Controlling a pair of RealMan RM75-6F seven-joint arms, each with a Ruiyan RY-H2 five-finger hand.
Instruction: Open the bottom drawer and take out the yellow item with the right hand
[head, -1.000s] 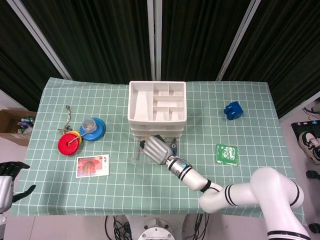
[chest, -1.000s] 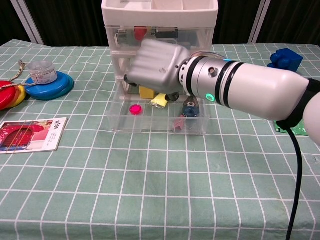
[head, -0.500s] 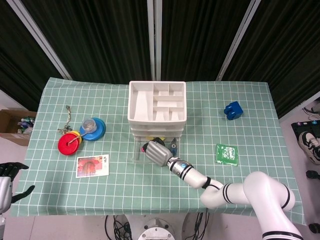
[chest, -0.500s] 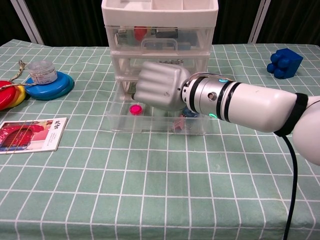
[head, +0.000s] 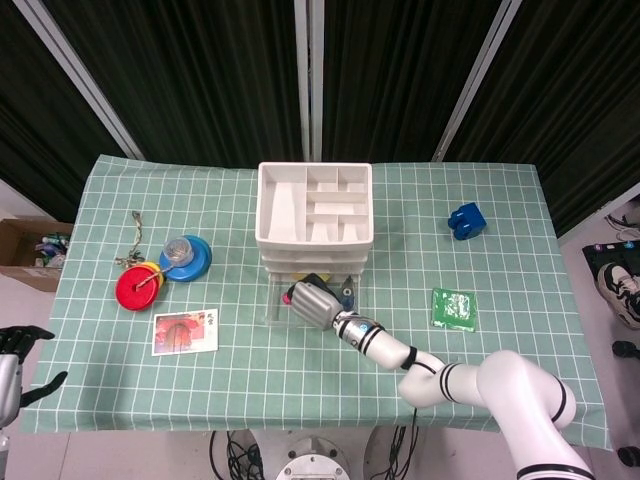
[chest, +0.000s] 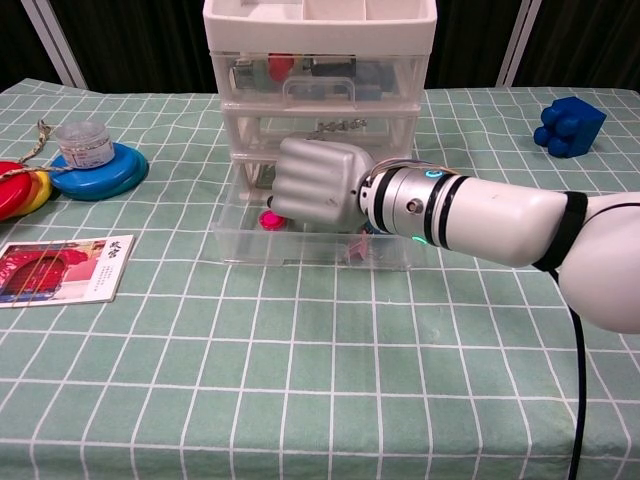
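Bottom drawer (chest: 243, 243) — green checked tablecloth (head: 300, 370)

We see our right arm reaching forward and to the left from the lower right, its white segments and banded wrist lying low and nearly level. Our right hand (chest: 315, 192) shows its silver back to the chest camera, with the fingers curled downward and out of sight, so we cannot tell whether they hold anything. From the head camera, our left hand (head: 12, 352) hangs at the far lower left edge, its dark fingers spread apart.
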